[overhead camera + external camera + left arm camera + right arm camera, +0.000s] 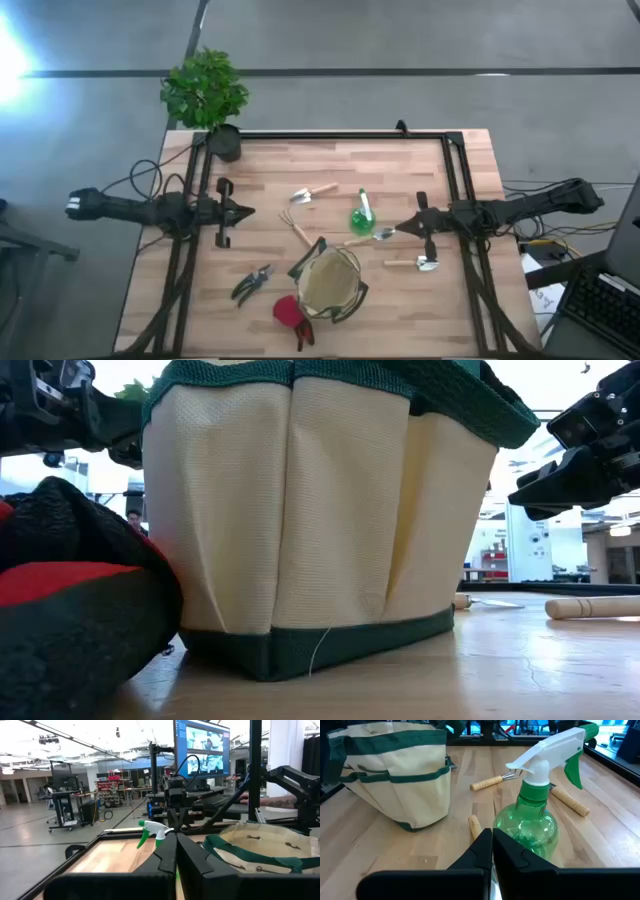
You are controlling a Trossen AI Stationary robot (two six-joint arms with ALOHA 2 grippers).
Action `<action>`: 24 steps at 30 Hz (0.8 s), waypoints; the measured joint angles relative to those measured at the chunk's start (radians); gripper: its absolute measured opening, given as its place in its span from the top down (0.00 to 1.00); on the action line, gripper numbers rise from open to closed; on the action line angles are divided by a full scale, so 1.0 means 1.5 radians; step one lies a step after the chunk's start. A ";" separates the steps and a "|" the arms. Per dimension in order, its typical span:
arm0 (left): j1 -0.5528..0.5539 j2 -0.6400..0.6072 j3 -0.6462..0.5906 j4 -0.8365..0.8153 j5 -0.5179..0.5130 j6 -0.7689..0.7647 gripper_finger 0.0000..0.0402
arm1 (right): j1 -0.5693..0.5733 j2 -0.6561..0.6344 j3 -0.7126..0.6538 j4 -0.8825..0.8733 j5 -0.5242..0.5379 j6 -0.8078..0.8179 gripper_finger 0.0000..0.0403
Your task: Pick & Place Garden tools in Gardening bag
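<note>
So the table (400,170) is a light butcher-block wood top with a dark metal frame running around its edges, sitting on a plain grey floor. A leafy potted plant (207,90) in a black pot sits at the far left corner.

The gardening bag (328,283) stands upright near the front edge, roughly centre, cream fabric with green trim. The red glove (289,312) lies right against its left side; in the low view it's the red and black lump beside the bag wall. The pruning shears (252,283) are left of the bag, apart from it. Behind the bag there's a small rake (296,228), a trowel (312,194) further back, and the green spray bottle (362,216) standing upright. Two more wooden-handled tools lie to the right: one (372,237) just by the bottle, one (415,264) nearer the front.

The left gripper (246,211) hovers over the left half of the table, well away from the tools, fingers pressed together with nothing in them. The right gripper (400,229) sits close to the spray bottle, also pressed together and empty; its wrist view has the bottle right in front of its fingertips.

Beyond the table it's a big open workshop: bright ceiling lights, desks, shelving, a monitor (201,746) on a stand, and a keyboard (603,300) off the right side.
</note>
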 joint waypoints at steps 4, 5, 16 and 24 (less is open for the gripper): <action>0.000 0.000 0.000 0.000 0.000 0.000 0.97 | 0.000 0.000 0.000 0.000 0.000 0.000 0.98; 0.000 0.000 0.000 0.000 0.000 0.000 0.97 | 0.000 0.000 0.000 0.000 0.000 0.000 0.98; 0.000 0.000 0.000 0.000 0.000 0.000 0.97 | 0.000 0.000 0.000 0.000 0.000 0.000 0.98; 0.000 0.000 0.000 0.000 0.000 0.000 0.97 | 0.000 0.000 0.000 0.001 0.003 -0.012 0.98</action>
